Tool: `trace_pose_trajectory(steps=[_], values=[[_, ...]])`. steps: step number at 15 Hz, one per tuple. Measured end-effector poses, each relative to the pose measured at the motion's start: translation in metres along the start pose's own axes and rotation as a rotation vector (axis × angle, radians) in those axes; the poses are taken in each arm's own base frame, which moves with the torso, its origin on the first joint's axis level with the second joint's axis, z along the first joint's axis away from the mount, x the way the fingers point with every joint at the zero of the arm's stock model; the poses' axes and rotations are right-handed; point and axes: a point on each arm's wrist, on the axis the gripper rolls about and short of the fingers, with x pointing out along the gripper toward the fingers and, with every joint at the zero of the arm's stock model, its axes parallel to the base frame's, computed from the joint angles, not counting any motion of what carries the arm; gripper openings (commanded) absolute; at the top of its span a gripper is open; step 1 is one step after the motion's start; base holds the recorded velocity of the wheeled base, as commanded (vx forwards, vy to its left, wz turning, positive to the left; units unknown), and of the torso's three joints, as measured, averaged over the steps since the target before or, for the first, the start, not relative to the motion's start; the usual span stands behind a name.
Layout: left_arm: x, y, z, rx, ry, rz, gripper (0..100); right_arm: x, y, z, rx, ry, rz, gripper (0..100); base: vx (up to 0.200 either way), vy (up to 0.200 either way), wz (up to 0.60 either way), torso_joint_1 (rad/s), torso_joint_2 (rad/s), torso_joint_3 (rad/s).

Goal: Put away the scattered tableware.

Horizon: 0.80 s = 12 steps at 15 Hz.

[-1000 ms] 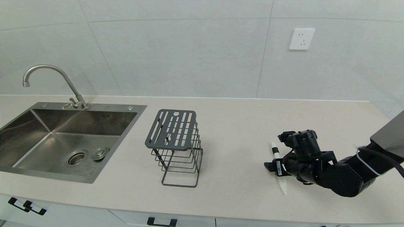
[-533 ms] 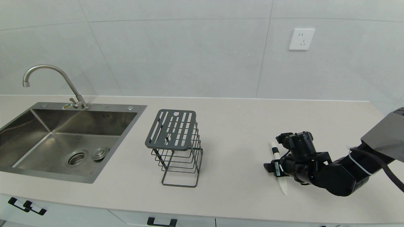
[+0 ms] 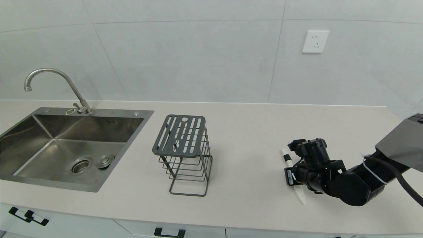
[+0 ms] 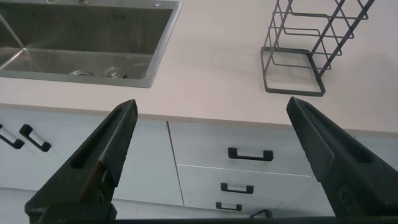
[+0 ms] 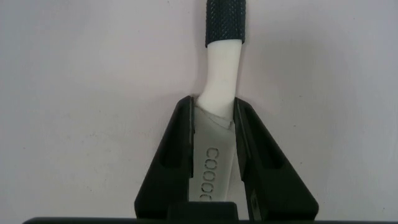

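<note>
The right tool (image 5: 214, 109) is clenched on the white knife (image 5: 222, 65) by its thin blade, low at the right end of the desk (image 3: 251, 132), well apart from the wire rack (image 3: 183, 155). So narrow a pinch could let the knife pivot or slip when lifted.

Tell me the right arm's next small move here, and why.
Probably a short straight lift: the right gripper is closed tight on both sides of the white utensil, which lies on the counter. The slotted rack stands well to its left, so it needs clearance first.
</note>
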Motion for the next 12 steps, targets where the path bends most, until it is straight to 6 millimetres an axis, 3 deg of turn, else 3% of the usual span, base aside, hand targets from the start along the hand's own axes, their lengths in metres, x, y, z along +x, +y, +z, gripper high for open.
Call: trace_pose_trajectory(steps=[3, 8, 12], values=[[0.0, 0.0, 0.0, -0.001, 0.0, 0.0, 100, -0.005, 0.001, 0.013, 0.005, -0.04, 0.01, 0, 0.0, 0.0, 0.0, 0.0, 0.0, 0.0], [0.0, -0.001, 0.002, 0.02, -0.018, -0.035, 100, -0.045, -0.002, 0.061, -0.002, -0.283, 0.111, 0, 0.0, 0.0, 0.0, 0.0, 0.0, 0.0], [-0.003, -0.003, 0.026, 0.035, -0.261, -0.094, 100, -0.076, -0.005, 0.078, -0.136, -0.539, 0.249, 0, 0.0, 0.0, 0.0, 0.0, 0.0, 0.0]])
